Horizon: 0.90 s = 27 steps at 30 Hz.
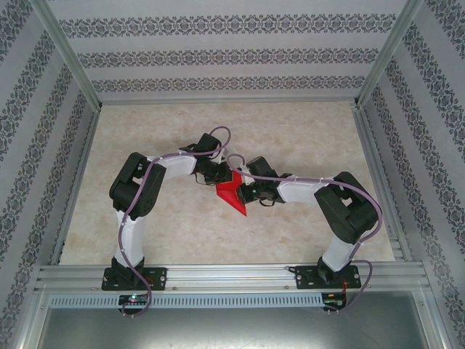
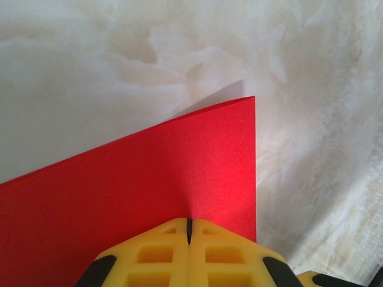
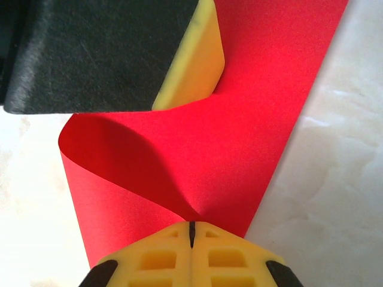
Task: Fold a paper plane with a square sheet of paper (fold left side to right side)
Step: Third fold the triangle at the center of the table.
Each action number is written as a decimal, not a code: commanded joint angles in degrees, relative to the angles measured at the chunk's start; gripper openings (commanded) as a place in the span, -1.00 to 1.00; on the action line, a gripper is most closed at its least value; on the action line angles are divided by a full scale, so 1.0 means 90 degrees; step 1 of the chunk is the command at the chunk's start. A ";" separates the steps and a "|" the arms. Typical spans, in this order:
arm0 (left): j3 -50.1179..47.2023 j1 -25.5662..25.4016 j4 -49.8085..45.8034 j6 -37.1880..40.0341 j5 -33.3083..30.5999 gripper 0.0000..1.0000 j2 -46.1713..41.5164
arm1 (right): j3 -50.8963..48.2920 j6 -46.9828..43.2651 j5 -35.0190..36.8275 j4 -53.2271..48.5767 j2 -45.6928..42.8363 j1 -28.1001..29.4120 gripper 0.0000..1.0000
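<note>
1. Near edge: a metal rail (image 1: 232, 276) carries both arm bases. The left arm (image 1: 134, 193) and the right arm (image 1: 345, 207) rise from it and bend inward over the table (image 1: 305, 131).

2. Centre of the table: the sheet of paper (image 1: 231, 193), bright red, lies between the two grippers. Its folded outline ends in a point toward the rail.

3. The left gripper (image 2: 189, 223) has its yellow fingers pressed together with no gap at the seam. The sheet runs into that seam, so it is pinched there. In the left wrist view the sheet spreads forward and to the left. Its right edge is straight, and its far corner stands lifted off the table and casts a shadow.

4. The right gripper (image 3: 192, 226) is likewise pressed together. A curled upper layer of the sheet rises into the seam and is pinched. This layer loops round on the left over a flat lower layer. One finger (image 3: 194, 60) of the left gripper sits over the sheet just beyond.

5. Far side: marbled table surface, then patterned walls (image 1: 232, 54)
</note>
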 commanded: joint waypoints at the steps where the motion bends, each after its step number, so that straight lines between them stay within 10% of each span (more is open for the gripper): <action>1: -0.0011 -0.0090 -0.0237 0.0153 -0.0062 -0.88 0.0246 | 0.0128 0.0102 0.0029 -0.0027 0.0077 -0.0071 -1.00; 27: 0.0020 -0.0128 -0.0200 0.0133 -0.0025 -0.86 0.0245 | 0.0188 -0.0073 0.0105 -0.0328 0.0377 -0.0079 -1.00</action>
